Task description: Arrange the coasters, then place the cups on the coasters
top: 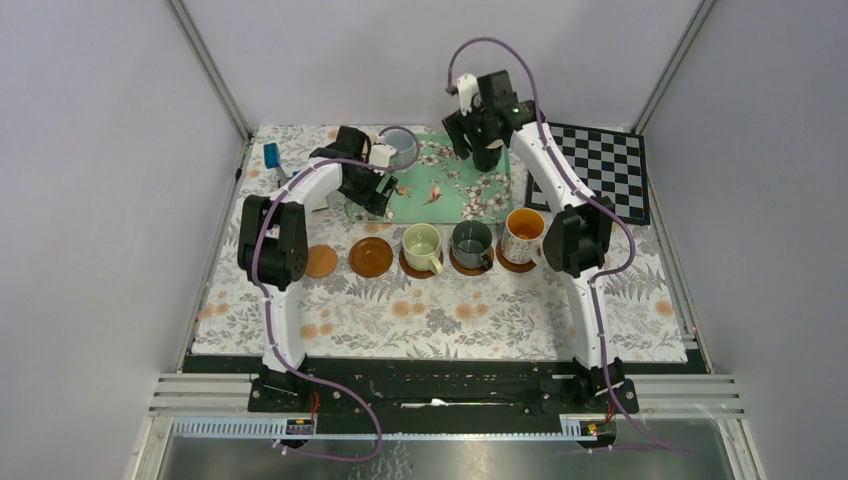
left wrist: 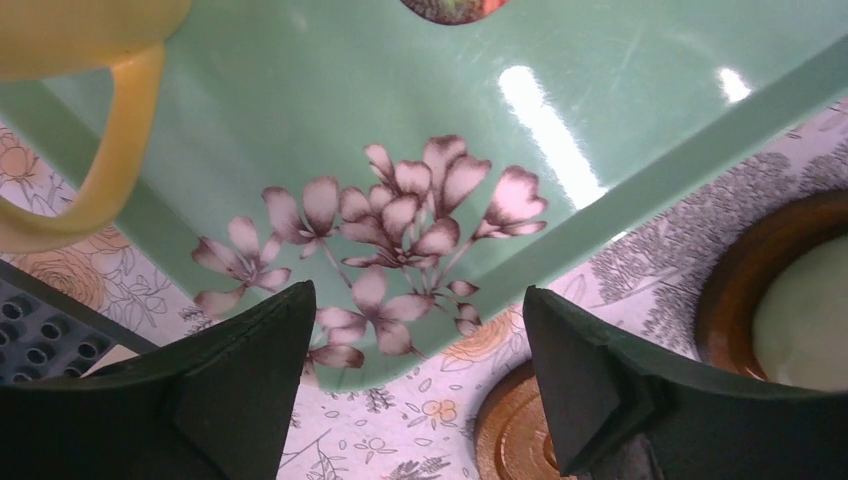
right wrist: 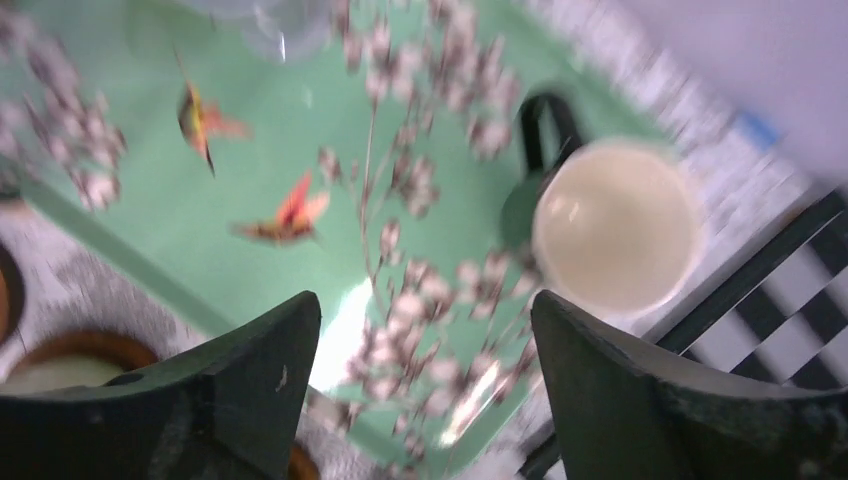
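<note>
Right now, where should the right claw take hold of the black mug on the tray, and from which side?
Probably the rim of the black mug, from straight above, one finger inside and one outside, on the side opposite its handle. It stands upright on the tray with its mouth open, and the open right claw hangs over the tray beside it. The view is blurred.

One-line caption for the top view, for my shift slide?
Five coasters in a row, three carrying mugs; left gripper and right gripper open above the green tray.
</note>
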